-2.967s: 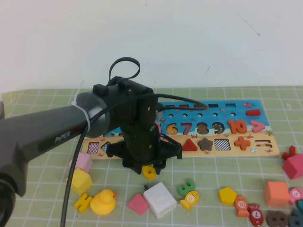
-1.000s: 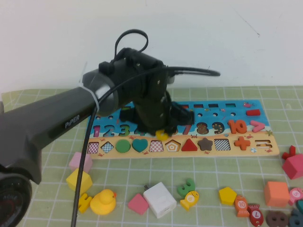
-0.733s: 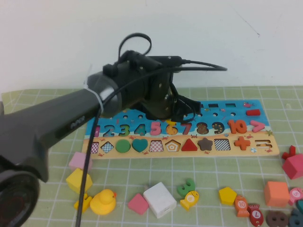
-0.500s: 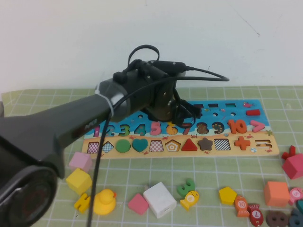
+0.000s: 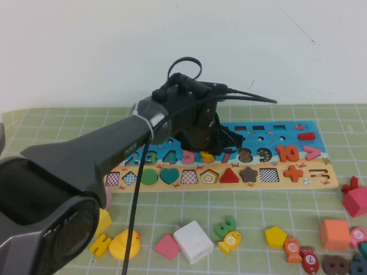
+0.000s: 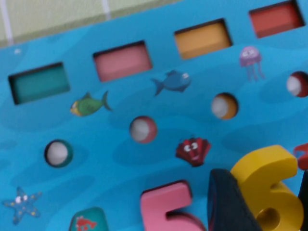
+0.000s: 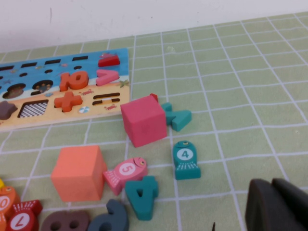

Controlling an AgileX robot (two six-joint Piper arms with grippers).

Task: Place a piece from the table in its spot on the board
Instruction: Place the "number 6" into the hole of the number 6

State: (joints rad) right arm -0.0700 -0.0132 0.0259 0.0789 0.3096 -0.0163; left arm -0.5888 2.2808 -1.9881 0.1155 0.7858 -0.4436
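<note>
The yellow piece, a numeral 6 [image 5: 207,156] with a round hole, is held in my left gripper [image 5: 209,151], which is shut on it over the board [image 5: 287,172], between the pink 5 and the red 7. In the left wrist view the piece [image 6: 267,179] tilts just above the blue board [image 6: 120,159], with a dark finger [image 6: 226,202] pressed to its side beside the pink 5 [image 6: 166,207]. My right gripper [image 7: 272,192] hovers well over the green table mat [image 7: 231,120], shut on nothing, and is out of the high view.
Loose blocks lie along the table's near side: a yellow duck [image 5: 124,245], a white cube [image 5: 194,242], a green 3 [image 5: 225,226], a yellow pentagon [image 5: 276,236] and an orange cube [image 5: 335,234]. A pink cube [image 7: 143,120] and teal fish [image 7: 186,159] lie near my right gripper.
My left arm lifted the yellow 6 off the mat, carried it to the board and reached farther in. The piece now sits low between the 5 and 7.
</note>
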